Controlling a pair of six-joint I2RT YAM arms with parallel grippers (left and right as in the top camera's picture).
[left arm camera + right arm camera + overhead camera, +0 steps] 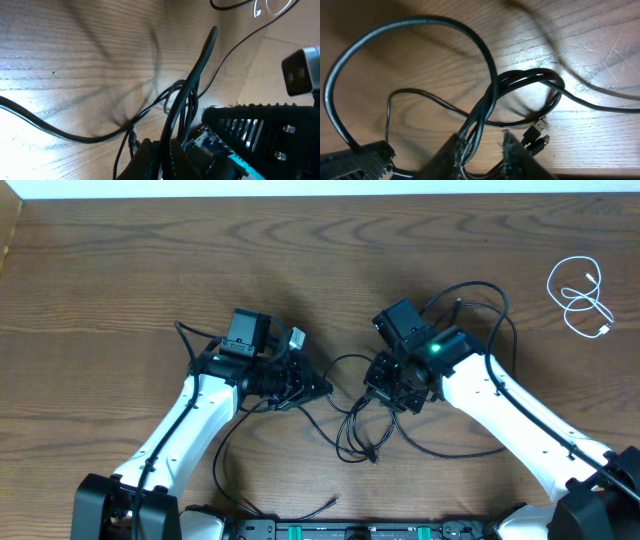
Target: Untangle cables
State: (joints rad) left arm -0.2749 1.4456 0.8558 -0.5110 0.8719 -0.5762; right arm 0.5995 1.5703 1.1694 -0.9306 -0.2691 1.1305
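Observation:
A tangle of thin black cables [352, 420] lies between the two arms at mid-table. My left gripper [318, 387] sits at the tangle's left side. In its wrist view, my left gripper [167, 161] is shut on a black cable [197, 70] that rises from between the fingers. At the tangle's right, my right gripper [383, 392] points down. Its wrist view shows my right gripper [485, 147] standing open, with several black strands [479, 120] running along the left finger and bare wood in the gap. Two USB plugs [536, 132] lie just beside it. A white cable [583, 297] is coiled apart at the far right.
Thicker black leads [480, 292] arch over the right arm's wrist. A loose black cable end [322, 505] lies near the front rail [340, 530]. The table's far edge [320, 196] runs along the top.

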